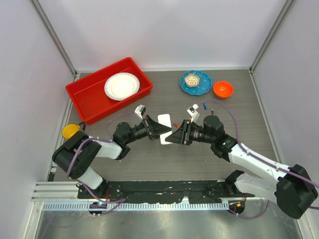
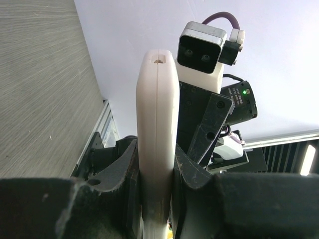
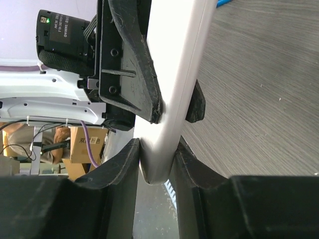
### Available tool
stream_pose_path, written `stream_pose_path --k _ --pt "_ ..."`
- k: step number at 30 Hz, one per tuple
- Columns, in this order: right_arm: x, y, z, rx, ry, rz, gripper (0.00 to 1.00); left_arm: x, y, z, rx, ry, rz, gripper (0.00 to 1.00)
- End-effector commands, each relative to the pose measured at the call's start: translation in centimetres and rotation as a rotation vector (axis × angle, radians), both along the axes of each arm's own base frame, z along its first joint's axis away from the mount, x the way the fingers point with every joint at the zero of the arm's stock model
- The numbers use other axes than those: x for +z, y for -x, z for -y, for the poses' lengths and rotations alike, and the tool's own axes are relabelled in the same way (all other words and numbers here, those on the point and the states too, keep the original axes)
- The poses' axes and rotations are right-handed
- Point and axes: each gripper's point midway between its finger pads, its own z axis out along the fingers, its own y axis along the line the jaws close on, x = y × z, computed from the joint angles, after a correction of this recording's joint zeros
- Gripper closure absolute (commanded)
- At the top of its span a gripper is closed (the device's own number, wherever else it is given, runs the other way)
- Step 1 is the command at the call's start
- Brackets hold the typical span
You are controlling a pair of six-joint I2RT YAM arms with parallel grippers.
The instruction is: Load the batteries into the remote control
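White remote [image 1: 164, 122] sits mid-table, lifted off the surface and pinched from both sides. It is a flat slim slab of smooth matte plastic with rounded corners; a seam runs along its thin edge and there is a small notch in the end cap. The plain white broad face is up, and the long axis runs away from the arm bases, far end free. Left gripper [image 1: 158, 130] is clamped shut on the remote's [image 2: 157, 124] middle from its left, black ribbed fingers [image 2: 127, 169] flat on both faces. Right gripper [image 1: 172, 135] comes from the remote's right, closed on the near end, both pads pressing the remote [image 3: 172, 89]. A blue battery [image 1: 205, 106], a tiny cylinder, lies on the grey wood-grain table [image 1: 239, 109] beyond-right of the remote. A glossy red tray [image 1: 84, 94] with a round white plate [image 1: 121, 85] sits beyond-left of the remote.
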Motion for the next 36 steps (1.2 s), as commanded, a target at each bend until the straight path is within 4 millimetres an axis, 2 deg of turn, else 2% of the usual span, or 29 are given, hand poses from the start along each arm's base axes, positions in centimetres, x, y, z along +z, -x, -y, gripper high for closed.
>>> stream_pose_path --k 1,6,10,15,20,24,25,28,31,36 --pt "0.5 -1.6 0.2 -0.074 0.002 0.050 0.86 4.6 3.5 0.0 -0.070 0.152 0.195 1.00" --pt "1.5 -3.0 0.4 -0.144 -0.009 0.072 0.90 3.8 4.7 0.5 -0.093 0.140 0.181 1.00" --pt "2.5 -4.1 0.8 -0.217 -0.030 0.088 0.99 3.9 5.0 0.5 -0.099 0.141 0.188 1.00" --pt "4.0 -5.4 1.6 -0.311 -0.072 0.117 0.99 3.8 5.4 0.6 -0.108 0.140 0.189 1.00" --pt "5.4 -5.5 2.3 -0.350 -0.113 0.158 0.99 3.6 5.5 0.7 -0.111 0.136 0.184 1.00" --pt "5.8 -4.3 0.5 -0.213 -0.127 0.156 0.99 3.8 5.4 0.7 -0.103 0.140 0.187 1.00" --pt "5.8 -3.9 0.2 -0.176 -0.132 0.154 0.87 3.7 5.4 0.7 -0.101 0.138 0.186 1.00" --pt "5.7 -2.8 -0.4 -0.097 -0.136 0.140 0.61 3.8 5.0 0.7 -0.086 0.140 0.186 1.00" --pt "5.8 -1.8 -0.5 -0.051 -0.140 0.135 0.51 3.6 4.7 0.6 -0.062 0.138 0.183 1.00" --pt "6.0 -0.1 -0.5 0.030 -0.147 0.134 0.47 3.4 4.4 0.4 -0.044 0.133 0.176 1.00"
